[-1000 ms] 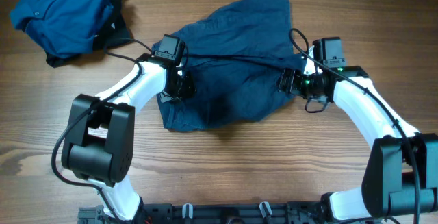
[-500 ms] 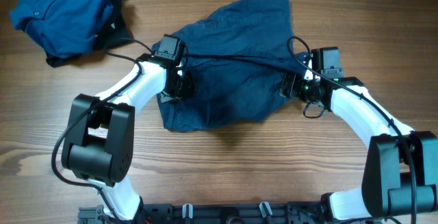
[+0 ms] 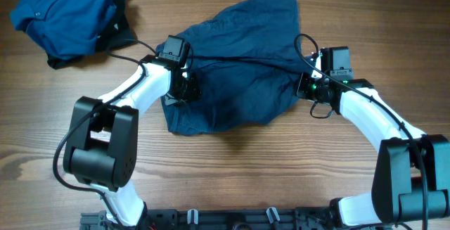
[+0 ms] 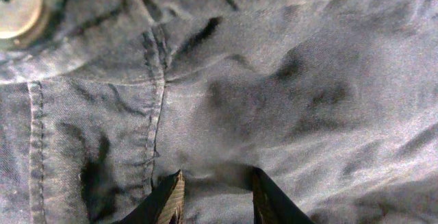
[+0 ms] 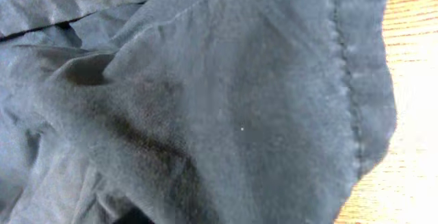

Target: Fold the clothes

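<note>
Left wrist view shows the left gripper part open over a ridge of crumpled dark navy cloth shorts, a seam running beyond its jaws. Overhead, the right gripper sits at the shorts' opposite edge, and I cannot tell its grip. Seizing both ends seems the step in hand, and the next move calls for a matched lift and fold.

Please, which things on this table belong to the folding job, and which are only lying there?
For the job:
navy shorts
blue buttoned shirt
left pincer, part open over the shorts

Only lying about:
wooden table
black item under the shirt, unclear what
</note>
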Action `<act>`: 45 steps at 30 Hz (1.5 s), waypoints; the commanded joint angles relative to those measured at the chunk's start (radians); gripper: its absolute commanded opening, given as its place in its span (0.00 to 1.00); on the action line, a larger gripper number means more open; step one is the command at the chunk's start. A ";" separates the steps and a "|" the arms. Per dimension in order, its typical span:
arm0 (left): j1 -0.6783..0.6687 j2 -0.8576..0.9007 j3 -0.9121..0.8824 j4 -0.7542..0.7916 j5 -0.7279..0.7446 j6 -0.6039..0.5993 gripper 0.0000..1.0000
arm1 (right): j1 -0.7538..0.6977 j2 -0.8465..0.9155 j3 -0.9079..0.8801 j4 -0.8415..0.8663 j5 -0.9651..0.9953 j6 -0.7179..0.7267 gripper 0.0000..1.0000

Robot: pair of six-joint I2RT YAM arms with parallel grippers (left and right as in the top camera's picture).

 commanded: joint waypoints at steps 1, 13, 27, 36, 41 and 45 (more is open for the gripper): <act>0.017 0.072 -0.034 -0.016 -0.072 0.005 0.34 | 0.000 0.000 -0.004 -0.008 -0.021 0.001 0.23; 0.017 0.072 -0.034 -0.016 -0.072 0.005 0.34 | -0.010 -0.238 0.205 -0.423 0.201 0.004 0.04; 0.017 0.072 -0.034 -0.016 -0.073 0.005 0.34 | -0.051 -0.247 0.323 -0.681 0.309 -0.042 0.46; 0.017 0.072 -0.034 -0.018 -0.072 0.005 0.34 | -0.090 -0.235 0.280 -0.719 0.181 -0.049 0.82; 0.017 0.072 -0.034 -0.015 -0.057 0.005 0.34 | -0.089 -0.235 0.193 -0.644 -0.015 -0.109 0.84; 0.017 0.072 -0.034 -0.016 -0.057 0.005 0.34 | -0.087 -0.235 0.180 -0.562 -0.225 -0.212 0.45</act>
